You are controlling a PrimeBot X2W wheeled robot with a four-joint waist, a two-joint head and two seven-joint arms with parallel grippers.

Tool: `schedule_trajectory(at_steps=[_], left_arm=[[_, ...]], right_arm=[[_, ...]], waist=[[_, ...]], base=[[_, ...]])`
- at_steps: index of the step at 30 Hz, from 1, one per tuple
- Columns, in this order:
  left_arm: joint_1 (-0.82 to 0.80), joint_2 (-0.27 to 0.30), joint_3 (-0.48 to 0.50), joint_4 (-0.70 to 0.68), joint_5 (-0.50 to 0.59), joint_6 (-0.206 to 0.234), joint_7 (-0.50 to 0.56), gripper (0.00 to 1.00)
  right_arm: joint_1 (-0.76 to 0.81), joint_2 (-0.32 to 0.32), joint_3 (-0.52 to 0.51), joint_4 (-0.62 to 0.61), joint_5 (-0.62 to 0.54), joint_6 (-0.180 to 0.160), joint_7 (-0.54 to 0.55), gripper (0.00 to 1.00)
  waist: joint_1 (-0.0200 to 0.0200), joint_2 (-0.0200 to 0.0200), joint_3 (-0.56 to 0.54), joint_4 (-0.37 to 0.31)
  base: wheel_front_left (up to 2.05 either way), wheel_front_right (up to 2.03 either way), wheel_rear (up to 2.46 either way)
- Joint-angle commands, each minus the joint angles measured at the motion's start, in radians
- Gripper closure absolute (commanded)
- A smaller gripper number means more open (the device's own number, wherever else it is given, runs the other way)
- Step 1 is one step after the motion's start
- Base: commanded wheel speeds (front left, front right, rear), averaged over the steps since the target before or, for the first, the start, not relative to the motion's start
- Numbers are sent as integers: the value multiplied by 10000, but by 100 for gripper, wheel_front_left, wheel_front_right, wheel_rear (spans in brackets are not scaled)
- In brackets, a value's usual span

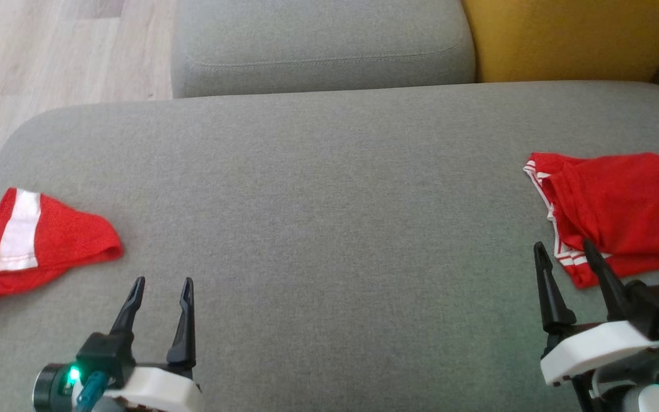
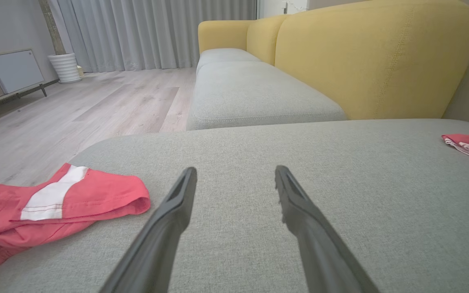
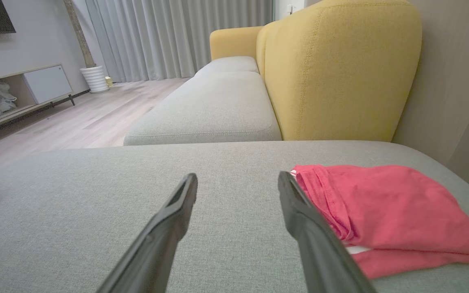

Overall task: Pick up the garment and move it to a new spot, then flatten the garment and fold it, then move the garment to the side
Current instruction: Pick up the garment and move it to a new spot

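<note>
Two red garments lie on the grey sofa cushion (image 1: pixel 329 229). A red garment with a white band (image 1: pixel 32 240) lies crumpled at the left edge, up and left of my left gripper (image 1: pixel 162 285), which is open and empty; that garment (image 2: pixel 55 199) sits left of the fingers in the left wrist view. A folded red garment with white stripes (image 1: pixel 621 206) lies at the right edge, its near hem just beyond my open right gripper (image 1: pixel 564 247). In the right wrist view this garment (image 3: pixel 385 207) lies beside the right finger (image 3: pixel 299 219).
A second grey seat cushion (image 1: pixel 324 51) and a yellow backrest (image 1: pixel 575 37) lie beyond. Wooden floor (image 1: pixel 49 57) is at the far left. The left wrist view shows a white pot (image 2: pixel 65 67) and a low cabinet (image 2: pixel 10 73) across the room.
</note>
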Motion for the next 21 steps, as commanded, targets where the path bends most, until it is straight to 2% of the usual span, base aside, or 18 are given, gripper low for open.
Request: schedule_trajectory(at_steps=[1, 7, 21], left_arm=[[-492, 180, 373, -369, -99, 76, 11, 0], [-711, 150, 347, -379, -127, 69, -39, 0], [-1179, 206, 389, -404, -192, -4, -186, 0]], right_arm=[[-165, -45, 177, -392, 7, 65, 14, 0], [-52, -45, 8, -488, 5, 65, 9, 0], [29, -45, 531, -1096, 86, 65, 123, 0]], waist=[[1, 0, 16, 38], [1, 0, 70, 624], [1, 0, -7, 3305]], base=[[0, 0, 0], [0, 0, 0], [0, 0, 0]])
